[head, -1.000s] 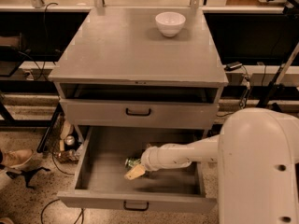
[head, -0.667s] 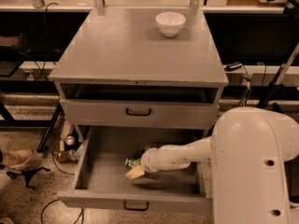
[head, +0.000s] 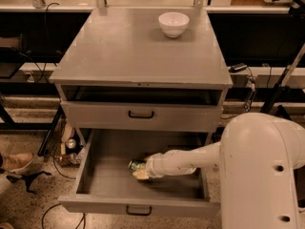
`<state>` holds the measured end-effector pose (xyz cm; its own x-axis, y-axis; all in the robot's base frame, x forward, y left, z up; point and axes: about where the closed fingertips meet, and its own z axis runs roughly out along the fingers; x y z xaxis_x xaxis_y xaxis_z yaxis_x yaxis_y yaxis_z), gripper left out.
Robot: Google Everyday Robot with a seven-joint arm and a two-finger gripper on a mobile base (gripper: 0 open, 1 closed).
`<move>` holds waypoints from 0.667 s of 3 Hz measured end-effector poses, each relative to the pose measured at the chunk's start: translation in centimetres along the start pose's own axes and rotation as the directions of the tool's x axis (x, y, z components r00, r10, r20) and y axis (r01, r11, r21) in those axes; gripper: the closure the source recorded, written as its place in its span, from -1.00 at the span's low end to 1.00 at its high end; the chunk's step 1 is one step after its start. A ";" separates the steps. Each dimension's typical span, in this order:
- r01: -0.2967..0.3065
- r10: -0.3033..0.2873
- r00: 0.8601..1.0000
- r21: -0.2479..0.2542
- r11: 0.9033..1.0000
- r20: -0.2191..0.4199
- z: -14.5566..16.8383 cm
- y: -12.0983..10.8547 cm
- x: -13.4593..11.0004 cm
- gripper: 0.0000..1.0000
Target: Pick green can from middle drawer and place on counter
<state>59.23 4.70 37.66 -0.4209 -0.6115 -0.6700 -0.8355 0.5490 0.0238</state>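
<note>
The green can point(head: 136, 165) lies on the floor of the pulled-out middle drawer point(head: 107, 178), near its middle. My gripper point(head: 141, 172) reaches in from the right on a white arm point(head: 190, 160) and is down at the can, touching or just beside it, covering its right side. The counter point(head: 128, 46) is the flat grey top of the cabinet above.
A white bowl point(head: 173, 24) stands at the back right of the counter. A shut drawer front with a dark handle point(head: 141, 114) sits above the open drawer. My large white arm housing point(head: 262, 175) fills the lower right. Cables and a shoe point(head: 16, 161) lie on the floor at left.
The arm housing has shifted slightly left in view. The gripper stays at the can in the drawer, with almost no movement.
</note>
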 end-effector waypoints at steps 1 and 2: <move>0.054 -0.052 0.997 -0.035 0.998 0.058 -1.4 0.3 -0.7 0.69; 0.121 -0.106 0.982 -0.089 0.989 0.155 -3.8 0.9 -1.8 1.00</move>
<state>57.87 4.10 41.74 -0.2700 -0.5705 -0.7757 -0.9083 0.4183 0.0085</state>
